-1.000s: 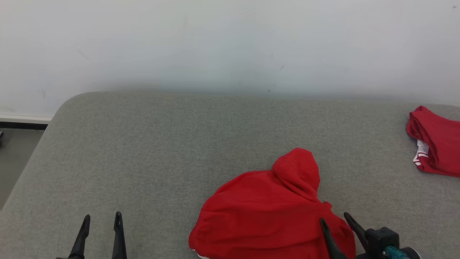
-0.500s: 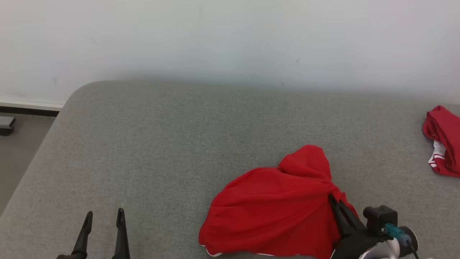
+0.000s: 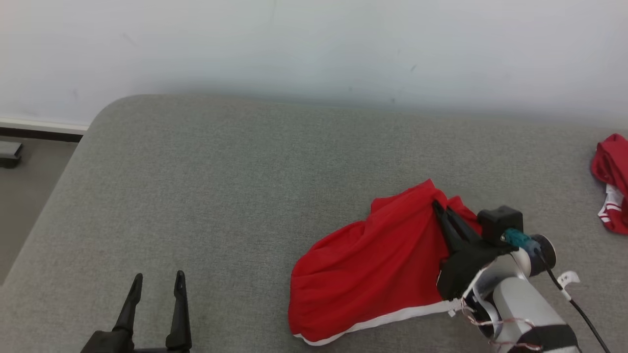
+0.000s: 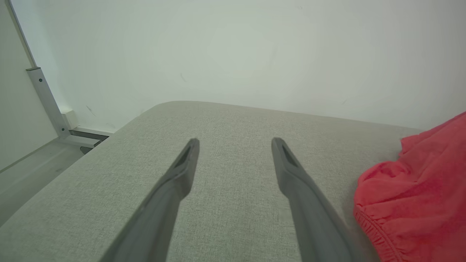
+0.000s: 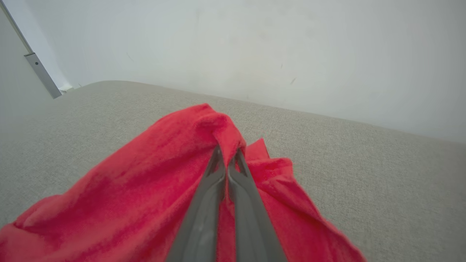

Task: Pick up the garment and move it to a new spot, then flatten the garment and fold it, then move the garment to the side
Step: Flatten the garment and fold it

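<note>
The left hand (image 3: 159, 276) is nearest, fingers apart, with bare grey cushion (image 3: 245, 171) ahead of it. To its right, the right hand (image 3: 438, 208) is pinched tight on the red garment (image 3: 373, 264), at its bunched top. Farther right lies another red cloth (image 3: 611, 181), and behind it the wall (image 3: 314, 44).

In head view, second red cloth (image 3: 611, 184) is cut off by right edge, type unclear; garment (image 3: 373, 264) runs off bottom + right in left wrist view; right gripper (image 3: 435, 205) tips tuck under its fold, hiding the pinched bit; small dark obj (image 3: 9, 153) on floor clipped at left, unidentifiable.
</note>
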{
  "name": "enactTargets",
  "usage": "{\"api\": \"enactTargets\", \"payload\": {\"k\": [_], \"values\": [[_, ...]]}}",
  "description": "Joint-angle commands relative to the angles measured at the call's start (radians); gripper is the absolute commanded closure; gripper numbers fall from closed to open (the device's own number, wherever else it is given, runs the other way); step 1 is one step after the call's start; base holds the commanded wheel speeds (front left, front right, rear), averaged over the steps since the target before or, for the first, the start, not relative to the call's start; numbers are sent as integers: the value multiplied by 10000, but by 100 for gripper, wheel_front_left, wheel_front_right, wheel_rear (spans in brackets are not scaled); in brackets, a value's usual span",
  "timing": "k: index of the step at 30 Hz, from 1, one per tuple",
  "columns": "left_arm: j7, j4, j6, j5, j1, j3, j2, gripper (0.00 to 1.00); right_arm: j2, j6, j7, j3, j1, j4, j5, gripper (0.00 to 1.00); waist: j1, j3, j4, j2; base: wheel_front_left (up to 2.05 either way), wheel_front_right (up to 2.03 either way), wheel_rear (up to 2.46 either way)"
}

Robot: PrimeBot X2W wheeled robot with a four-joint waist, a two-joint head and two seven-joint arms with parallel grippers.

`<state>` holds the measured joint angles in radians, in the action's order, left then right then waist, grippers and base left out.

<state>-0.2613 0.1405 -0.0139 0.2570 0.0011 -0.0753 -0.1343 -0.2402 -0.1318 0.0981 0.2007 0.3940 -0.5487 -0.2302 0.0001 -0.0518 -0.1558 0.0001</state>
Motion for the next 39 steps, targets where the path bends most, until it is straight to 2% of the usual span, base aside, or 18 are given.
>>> {"api": "enactTargets", "payload": {"k": [1, 6, 8, 14, 19, 27, 31, 39], "values": [[-51, 97, -106, -89, -171, 19, 85, 0, 87, 29, 63, 74, 421, -421, 67, 100, -1, -74, -147, -1, 0, 0, 0], [-51, 335, -326, -256, -355, 31, 240, 0, 139, 29, 307, 120, 1258, -2100, 225, 100, -1, -92, -338, -1, 0, 0, 0], [-51, 482, -462, -342, -412, 48, 308, 0, 211, 29, 751, 97, 1570, -2958, 302, 0, -1, -23, -411, -1, 0, 0, 0], [-51, 539, -557, -495, -335, 131, 379, 0, 210, 29, 1416, 141, 1716, -3587, 334, 0, -1, 191, -313, -1, 0, 0, 0], [-51, 479, -628, -614, -139, 317, 390, 0, 51, 29, 1669, 36, 1424, -3088, 123, 0, -1, 436, -32, -1, 0, 0, 0], [-51, 339, -658, -696, 162, 602, 401, 0, -219, 29, 1656, -675, -151, 224, 125, 0, -1, 676, 446, -1, 0, 0, 0], [-52, 276, -703, -726, 223, 712, 423, 0, -67, 29, 1657, -1346, -1266, 1706, 245, 0, -1, 741, 608, -1, 0, 0, 0], [-52, 142, -719, -848, 379, 887, 460, 0, 472, 29, 1657, -2617, -3200, 3841, 555, 0, -1, 808, 875, -1, 0, 0, 0]]}}
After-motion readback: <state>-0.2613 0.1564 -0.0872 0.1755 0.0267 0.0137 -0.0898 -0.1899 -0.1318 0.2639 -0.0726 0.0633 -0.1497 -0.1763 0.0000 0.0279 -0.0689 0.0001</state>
